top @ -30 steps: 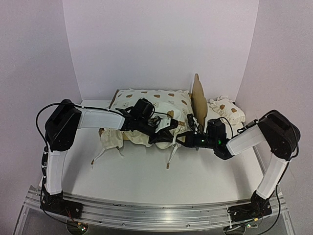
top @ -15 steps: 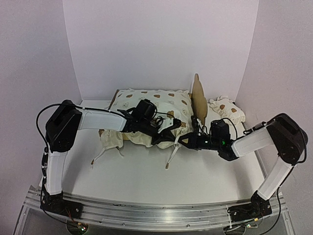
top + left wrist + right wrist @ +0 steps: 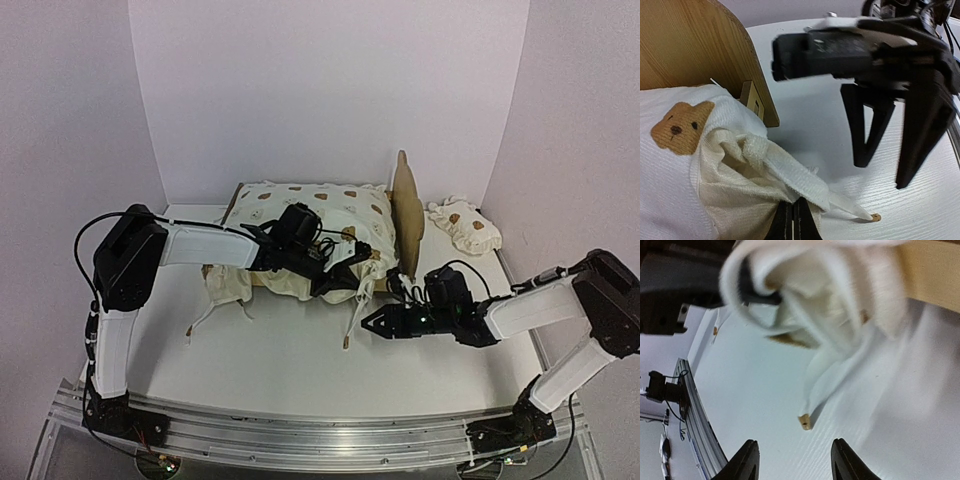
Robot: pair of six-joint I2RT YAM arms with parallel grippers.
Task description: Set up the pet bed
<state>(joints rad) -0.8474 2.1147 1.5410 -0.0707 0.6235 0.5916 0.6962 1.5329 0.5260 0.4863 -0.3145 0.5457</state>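
The pet bed shows mainly as its tall curved wooden headboard [image 3: 406,205] [image 3: 695,45]; a large cream bear-print cushion [image 3: 310,212] [image 3: 685,165] lies over the frame. My left gripper [image 3: 336,284] [image 3: 792,212] is shut on the cushion's near right corner, fabric bunched round its fingers. A tie string with a wooden tip [image 3: 805,421] [image 3: 872,217] trails from that corner onto the table. My right gripper [image 3: 370,324] [image 3: 795,460] stands open just above the table, a little short of the string tip and holding nothing.
A small cream bear-print pillow [image 3: 462,225] lies at the back right, beyond the headboard. Another cushion corner with strings [image 3: 225,290] hangs over the bed's near left. White walls close in the back and sides.
My right gripper has opened, let go of the cushion corner and drawn back toward the near right. The left gripper keeps its hold in the same place.
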